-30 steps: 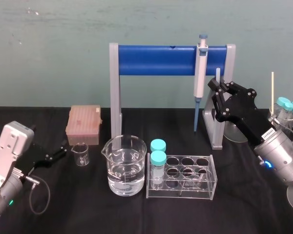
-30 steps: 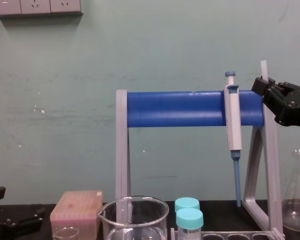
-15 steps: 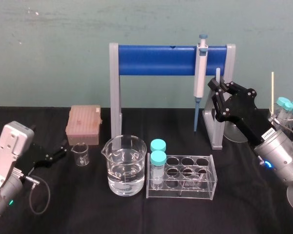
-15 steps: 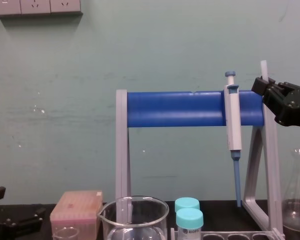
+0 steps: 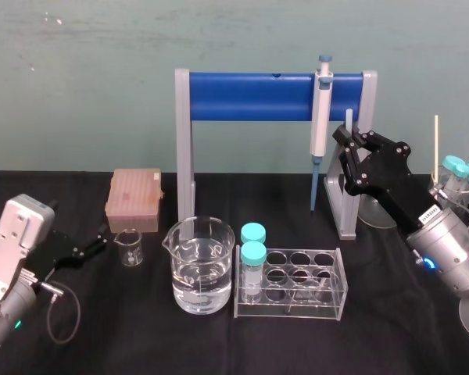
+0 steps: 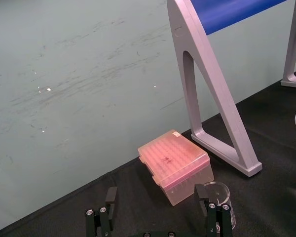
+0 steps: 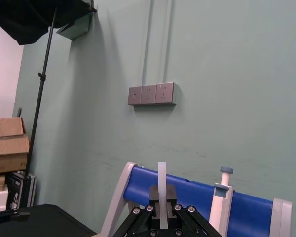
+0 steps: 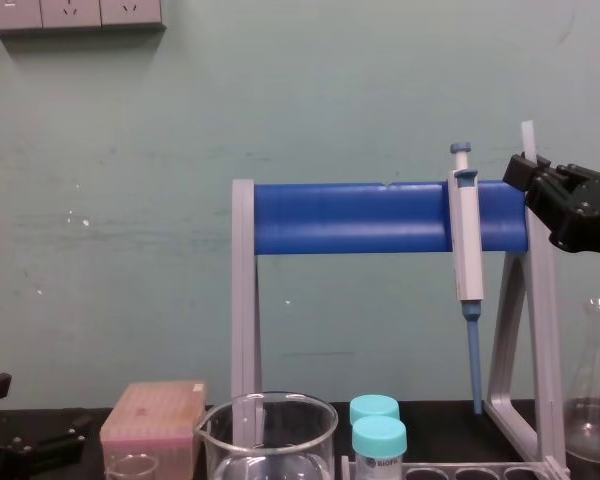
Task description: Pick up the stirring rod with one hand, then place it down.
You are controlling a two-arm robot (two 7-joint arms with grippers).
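No change over the last second. The right gripper remains raised at 2 o'clock above the worktop, just beside the pipette. Its jaws are closed on the stirring rod, which stands upright, clear of the worktop. Pick-up is judged complete; set-down is pending. The left gripper is parked at 9 o'clock, fingers apart and empty.

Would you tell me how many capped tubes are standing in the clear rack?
2. A front tube and a rear tube, both teal-capped, stand at the left end of the rack, beside the beaker. The other holes look empty.
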